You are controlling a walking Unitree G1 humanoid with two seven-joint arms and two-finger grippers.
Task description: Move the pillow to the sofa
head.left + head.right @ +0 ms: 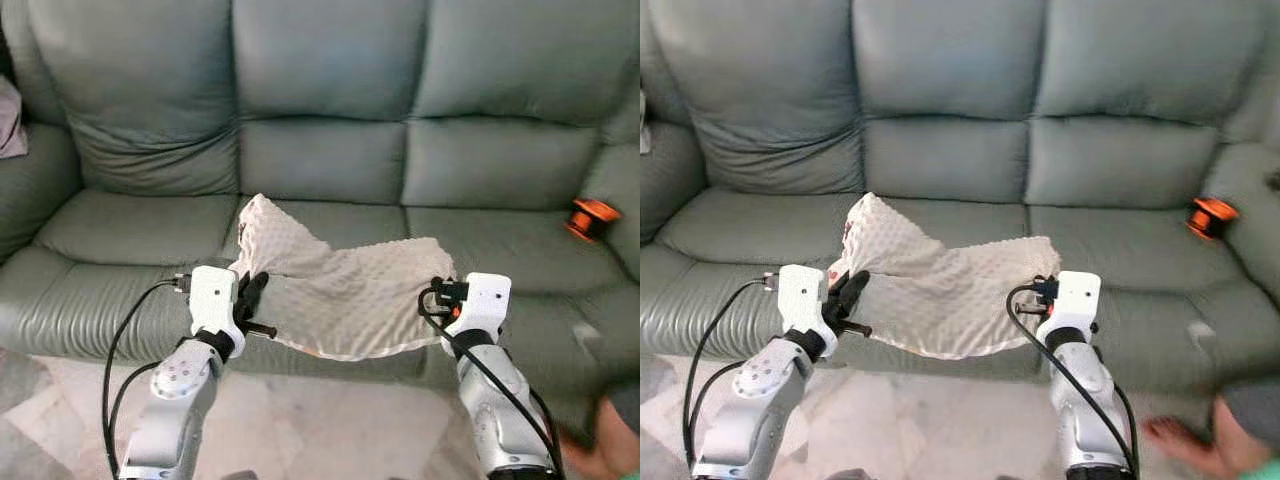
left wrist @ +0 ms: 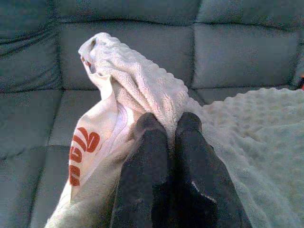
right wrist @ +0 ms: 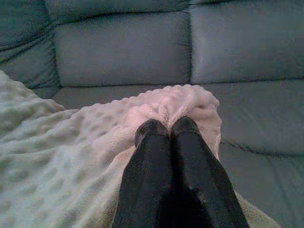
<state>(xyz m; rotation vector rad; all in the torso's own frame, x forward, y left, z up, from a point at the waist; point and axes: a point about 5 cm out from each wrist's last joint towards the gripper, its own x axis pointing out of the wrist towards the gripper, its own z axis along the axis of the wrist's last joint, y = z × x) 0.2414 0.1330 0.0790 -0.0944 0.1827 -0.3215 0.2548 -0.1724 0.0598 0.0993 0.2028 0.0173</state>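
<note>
From the head camera, a cream, dimpled-fleece flat pillow [image 1: 340, 285] sags over the front edge of the grey-green leather three-seat sofa [image 1: 330, 150], held between the left gripper [image 1: 252, 298] and the right gripper [image 1: 1044, 292]; an orange-and-black round object [image 1: 590, 218] lies on the right seat. In the left wrist view, two black fingers [image 2: 147, 161] are clamped on the pillow's corner beside red lettering. In the right wrist view, the fingers [image 3: 187, 156] pinch the other corner.
</note>
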